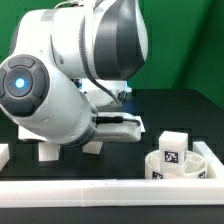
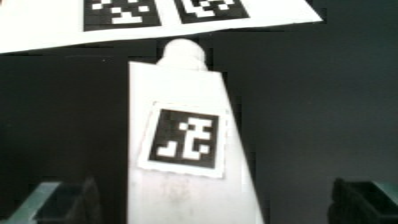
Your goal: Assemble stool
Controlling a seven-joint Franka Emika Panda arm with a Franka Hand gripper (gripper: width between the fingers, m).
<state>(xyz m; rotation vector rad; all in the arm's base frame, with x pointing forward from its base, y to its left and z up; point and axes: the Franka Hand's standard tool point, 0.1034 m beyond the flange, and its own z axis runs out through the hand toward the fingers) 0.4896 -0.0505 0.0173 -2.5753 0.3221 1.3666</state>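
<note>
Found the gripper (image 2: 217,192) spread fully wide, holding nothing. Counted two dark fingers (image 2: 64,200), one on each side of a single leg (image 2: 178,85), clear of it on both sides. Noted one tag (image 2: 183,137) on that leg, flat on the dark table (image 2: 320,110), narrow end toward the marker board (image 2: 45,30); saw two tags there. In the exterior view, met one border rail (image 1: 100,190) first, then one round seat (image 1: 196,162) at the exterior view's right, then one upright leg (image 1: 172,138) at or just behind it; could not tell which.

White round seat (image 1: 192,168) lies on black worktop (image 1: 180,115), exterior view's right. Tapered white leg (image 2: 178,130), tag up, lies flat.
</note>
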